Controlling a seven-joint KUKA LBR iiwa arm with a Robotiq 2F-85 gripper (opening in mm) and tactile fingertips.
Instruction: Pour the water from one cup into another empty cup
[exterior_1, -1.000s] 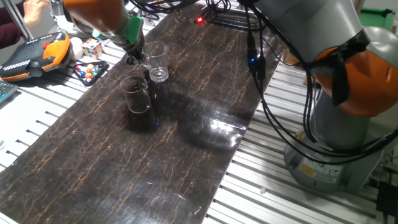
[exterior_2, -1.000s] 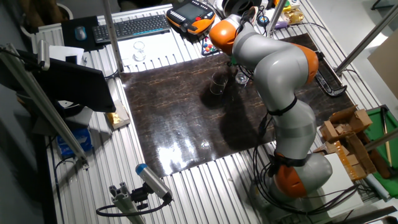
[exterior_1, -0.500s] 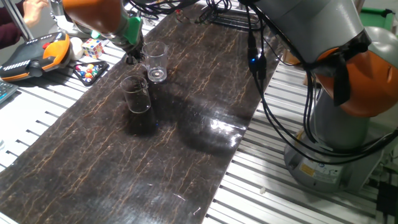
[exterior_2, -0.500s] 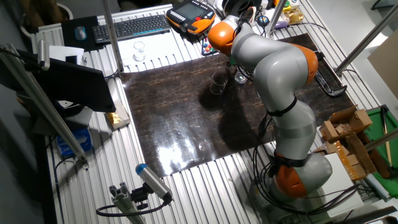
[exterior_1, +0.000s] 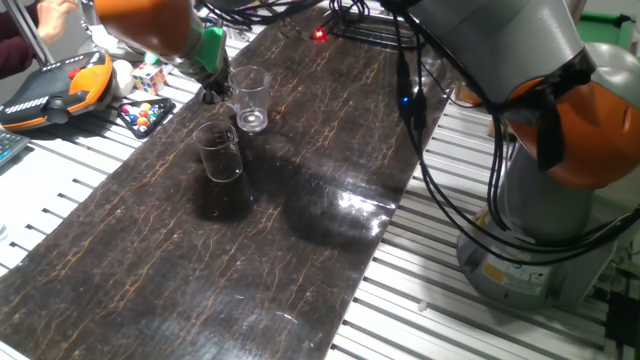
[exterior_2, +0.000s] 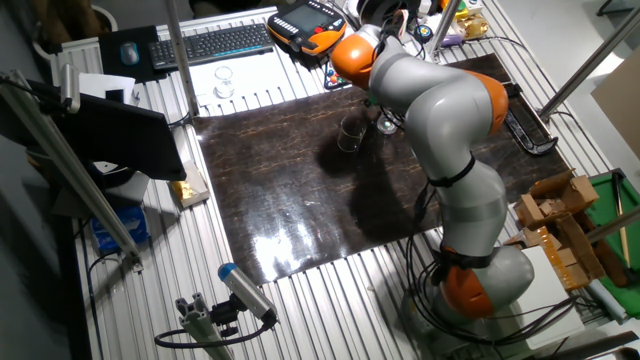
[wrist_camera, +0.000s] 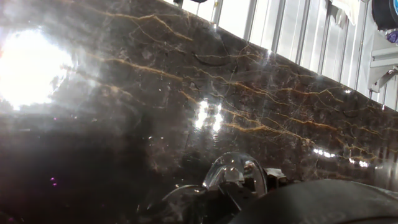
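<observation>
On the dark marble slab two clear glasses stand upright. The straight-sided tumbler sits at about one o'clock from the tapered cup, near it but apart. The gripper hangs just beside the tumbler, at its nine o'clock; its fingers are pressing the glass (water cannot be made out). A Rubik's cube lies off the slab at ten o'clock.
</observation>
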